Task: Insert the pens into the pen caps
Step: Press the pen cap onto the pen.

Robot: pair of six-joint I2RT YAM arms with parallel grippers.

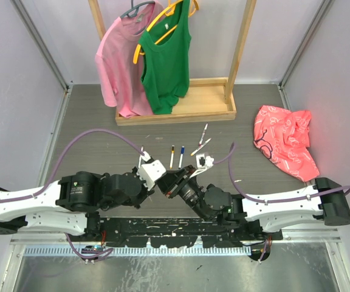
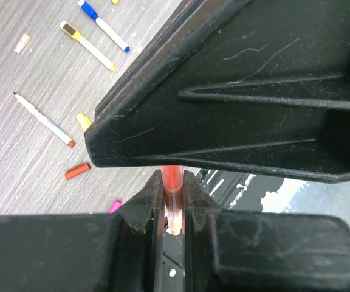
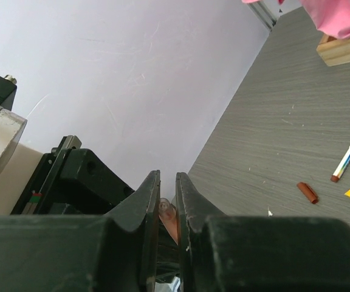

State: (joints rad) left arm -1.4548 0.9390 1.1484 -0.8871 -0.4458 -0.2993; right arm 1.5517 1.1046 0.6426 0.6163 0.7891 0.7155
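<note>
Where the two arms meet high over the near part of the grey wood-grain tabletop (image 1: 90, 121), the black left tool (image 2: 172, 182) is pressed together on a slim reddish-orange pen piece (image 2: 172, 198) (pen or cap, cannot tell). The piece sticks out past the fingertips. The black right tool (image 3: 168, 182) sits right against it, pinching a small brownish-pink piece (image 3: 166, 218) that the jaws mostly hide. In the left wrist view the right tool's body fills the frame just above the left fingers.

Loose on the tabletop past the tools:
- A short magenta plastic cap (image 2: 115, 205), nearest and half hidden behind the left finger.
- A short reddish-brown plastic cap (image 2: 78, 171).
- A short yellow plastic cap (image 2: 84, 120), just beside the red tip of a thin white pen (image 2: 44, 120).

Farther out, a white pen with a yellow-and-black end (image 2: 87, 45) and a white pen with blue ends (image 2: 105, 25) lie side by side, apart.

At the far end a wooden rack base (image 1: 175, 112) stands with a pink T-shirt (image 1: 117, 61) and a green tank top (image 1: 166, 61) on hangers. A crumpled red patterned cloth (image 1: 284, 143) lies far right.
</note>
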